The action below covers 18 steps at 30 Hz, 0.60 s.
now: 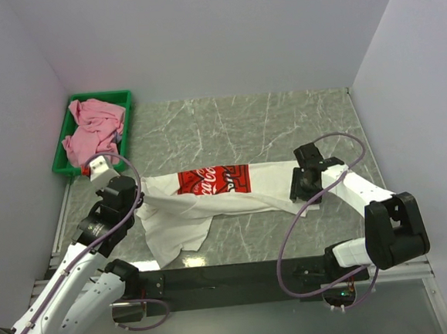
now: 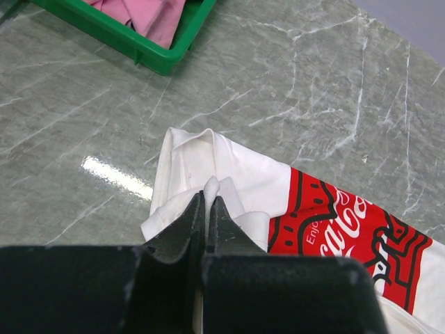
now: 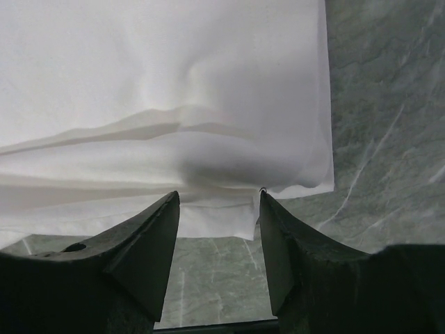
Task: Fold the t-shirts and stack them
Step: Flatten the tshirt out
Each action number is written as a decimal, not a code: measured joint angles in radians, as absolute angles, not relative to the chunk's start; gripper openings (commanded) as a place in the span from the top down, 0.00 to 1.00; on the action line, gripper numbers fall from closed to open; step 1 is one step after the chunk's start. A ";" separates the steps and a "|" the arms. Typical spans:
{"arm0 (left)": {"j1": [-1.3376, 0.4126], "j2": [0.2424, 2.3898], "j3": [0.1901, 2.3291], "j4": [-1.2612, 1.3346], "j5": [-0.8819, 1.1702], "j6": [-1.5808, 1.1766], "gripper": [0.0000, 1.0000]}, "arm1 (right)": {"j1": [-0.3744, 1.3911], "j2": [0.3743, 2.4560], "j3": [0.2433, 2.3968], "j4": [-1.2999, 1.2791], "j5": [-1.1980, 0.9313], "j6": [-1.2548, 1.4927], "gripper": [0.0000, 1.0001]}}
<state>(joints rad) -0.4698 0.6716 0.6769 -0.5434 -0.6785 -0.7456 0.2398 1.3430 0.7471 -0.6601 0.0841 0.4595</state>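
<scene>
The white t-shirt [image 1: 210, 195] with the red printed graphic [image 1: 213, 180] lies stretched across the table's middle, partly folded. My left gripper [image 1: 138, 195] is shut on a pinch of its white fabric at the left end; the cloth [image 2: 211, 186] pokes up between the closed fingers. My right gripper [image 1: 297, 183] is open at the shirt's right end, its fingers [image 3: 156, 229] straddling the folded hem [image 3: 208, 216] without closing on it. The pink t-shirt [image 1: 91, 129] lies crumpled in the green tray [image 1: 126, 113] at the back left.
The green tray also shows in the left wrist view [image 2: 132, 43]. White walls enclose the marble table [image 1: 282, 124] on three sides. A black rail [image 1: 240, 275] and purple cables [image 1: 288, 247] run along the near edge.
</scene>
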 measured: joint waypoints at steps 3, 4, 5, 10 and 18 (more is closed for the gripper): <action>-0.470 0.672 0.677 -0.543 -0.678 -0.746 0.99 | 0.240 1.343 0.734 -0.650 0.079 0.473 0.43; -0.470 0.672 0.677 -0.543 -0.678 -0.746 0.99 | 0.240 1.343 0.728 -0.646 0.075 0.475 0.43; -0.470 0.672 0.677 -0.543 -0.678 -0.746 0.99 | 0.240 1.343 0.719 -0.640 0.066 0.475 0.43; -0.470 0.672 0.677 -0.543 -0.678 -0.745 0.99 | 0.240 1.343 0.705 -0.622 0.030 0.470 0.52; -0.470 0.672 0.677 -0.543 -0.678 -0.745 0.99 | 0.240 1.319 0.705 -0.618 0.017 0.472 0.93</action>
